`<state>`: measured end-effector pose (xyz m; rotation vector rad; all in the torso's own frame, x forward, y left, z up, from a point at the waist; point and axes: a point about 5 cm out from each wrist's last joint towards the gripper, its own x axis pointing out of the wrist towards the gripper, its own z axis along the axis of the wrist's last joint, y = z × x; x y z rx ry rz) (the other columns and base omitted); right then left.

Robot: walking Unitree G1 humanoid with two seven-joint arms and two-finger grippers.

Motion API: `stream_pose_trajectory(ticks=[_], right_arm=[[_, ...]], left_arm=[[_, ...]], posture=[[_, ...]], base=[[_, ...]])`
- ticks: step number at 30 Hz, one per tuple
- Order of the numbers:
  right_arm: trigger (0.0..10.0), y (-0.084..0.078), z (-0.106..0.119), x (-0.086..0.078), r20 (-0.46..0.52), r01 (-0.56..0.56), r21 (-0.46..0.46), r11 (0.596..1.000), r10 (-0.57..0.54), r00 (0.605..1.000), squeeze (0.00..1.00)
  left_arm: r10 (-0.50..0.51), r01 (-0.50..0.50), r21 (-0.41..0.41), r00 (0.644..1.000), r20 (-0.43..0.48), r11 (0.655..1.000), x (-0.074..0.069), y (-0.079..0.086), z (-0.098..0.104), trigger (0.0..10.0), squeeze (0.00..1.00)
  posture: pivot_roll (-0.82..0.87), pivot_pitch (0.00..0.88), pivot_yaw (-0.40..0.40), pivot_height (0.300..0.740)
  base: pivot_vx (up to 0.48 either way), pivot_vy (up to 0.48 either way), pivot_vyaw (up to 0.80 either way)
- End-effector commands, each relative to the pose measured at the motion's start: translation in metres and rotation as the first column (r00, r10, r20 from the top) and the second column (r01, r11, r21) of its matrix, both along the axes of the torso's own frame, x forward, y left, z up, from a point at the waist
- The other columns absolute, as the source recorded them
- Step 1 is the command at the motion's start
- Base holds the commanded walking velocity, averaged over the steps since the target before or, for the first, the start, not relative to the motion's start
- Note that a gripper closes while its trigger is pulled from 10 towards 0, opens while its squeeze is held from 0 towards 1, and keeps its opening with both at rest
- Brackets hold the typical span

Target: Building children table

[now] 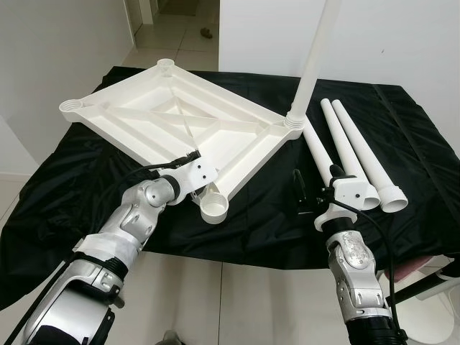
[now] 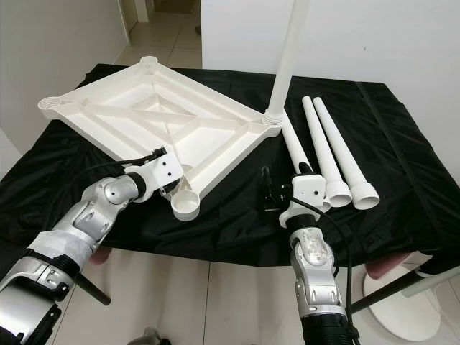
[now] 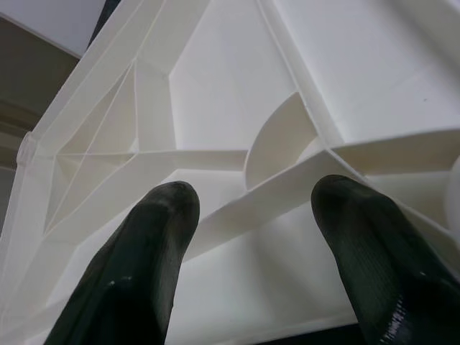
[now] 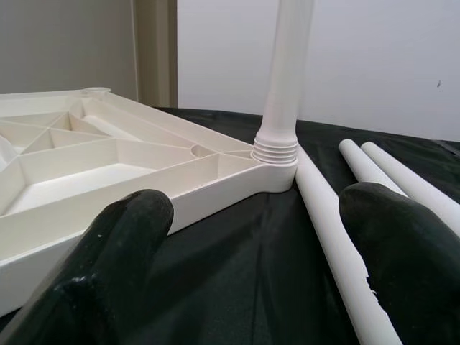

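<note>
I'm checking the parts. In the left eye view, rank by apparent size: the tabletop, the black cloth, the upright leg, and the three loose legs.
1. black cloth
2. tabletop
3. upright leg, cut off at the top, so unsure against the next
4. three loose legs, alike

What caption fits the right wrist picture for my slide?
Open right gripper faces the upside-down tabletop, one leg screwed in, three legs lying beside it.

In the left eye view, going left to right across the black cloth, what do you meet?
Upturned tabletop → left pincer → upright fitted leg → three loose legs lying side by side.
</note>
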<state>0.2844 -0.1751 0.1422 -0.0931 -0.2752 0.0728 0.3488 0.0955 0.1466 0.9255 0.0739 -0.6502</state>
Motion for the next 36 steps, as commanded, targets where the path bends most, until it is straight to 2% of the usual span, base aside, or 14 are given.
stream_pose_trajectory(ticks=[1,3,5,6,22,25,28,29,33,36], right_arm=[[10.0,-0.001,-0.001,-0.002,-0.009,-0.001,-0.009,1.0,0.0,1.0,0.0],[10.0,0.0,-0.002,-0.002,-0.012,0.001,-0.008,1.0,-0.001,1.0,0.0],[10.0,0.0,-0.002,-0.002,-0.013,0.002,-0.008,1.0,-0.002,1.0,0.0],[10.0,0.0,-0.003,-0.002,-0.017,0.004,-0.008,1.0,-0.004,1.0,0.0],[10.0,0.001,-0.005,-0.004,-0.025,0.012,-0.002,1.0,-0.012,1.0,0.0],[10.0,0.0,-0.005,-0.003,-0.026,0.014,-0.001,1.0,-0.014,1.0,0.0],[10.0,0.0,-0.004,-0.004,-0.025,0.014,-0.001,1.0,-0.014,1.0,0.0],[10.0,0.0,-0.004,-0.004,-0.024,0.015,-0.001,1.0,-0.015,1.0,0.0],[10.0,-0.003,-0.004,-0.006,-0.02,0.031,0.0,1.0,-0.031,0.999,0.0],[10.0,-0.017,-0.003,-0.013,-0.001,0.161,0.022,0.987,-0.161,0.987,0.0]], left_arm=[[-0.074,0.075,0.006,0.992,-0.105,0.997,-0.011,-0.012,-0.016,10.0,0.0],[-0.106,0.105,-0.016,0.988,-0.113,0.994,-0.013,-0.021,-0.015,10.0,0.0],[-0.108,0.107,-0.016,0.988,-0.107,0.994,-0.013,-0.023,-0.016,10.0,0.0],[-0.123,0.12,-0.032,0.987,-0.103,0.992,-0.014,-0.03,-0.015,10.0,0.0],[-0.179,0.171,-0.083,0.979,-0.099,0.982,-0.019,-0.061,-0.008,10.0,0.0],[-0.183,0.176,-0.074,0.978,-0.096,0.982,-0.017,-0.06,-0.007,10.0,0.0],[-0.182,0.179,-0.042,0.979,-0.091,0.983,-0.01,-0.051,-0.006,10.0,0.0],[-0.183,0.182,-0.022,0.979,-0.091,0.983,-0.006,-0.044,-0.005,10.0,0.0],[-0.186,0.188,0.003,0.978,-0.09,0.982,-0.002,-0.033,-0.003,10.0,0.0],[-0.22,0.223,0.018,0.967,-0.126,0.975,0.0,-0.015,-0.001,10.0,0.0]], posture=[[0.07,0.028,-0.002,0.74],[0.07,0.032,-0.001,0.74],[0.07,0.032,-0.001,0.74],[0.07,0.037,0.002,0.74],[0.08,0.055,0.012,0.74],[0.08,0.055,0.013,0.74],[0.08,0.057,0.017,0.74],[0.08,0.056,0.019,0.74],[0.07,0.056,0.025,0.74],[0.07,0.058,0.036,0.74]], base=[[0.0,0.0,0.0],[0.0,0.0,0.0],[0.0,0.0,0.0],[0.0,0.0,0.0],[0.0,0.0,0.0],[0.0,0.0,0.0],[0.0,0.0,0.0],[0.0,0.0,0.0],[0.0,0.0,0.0],[0.0,0.0,0.0]])
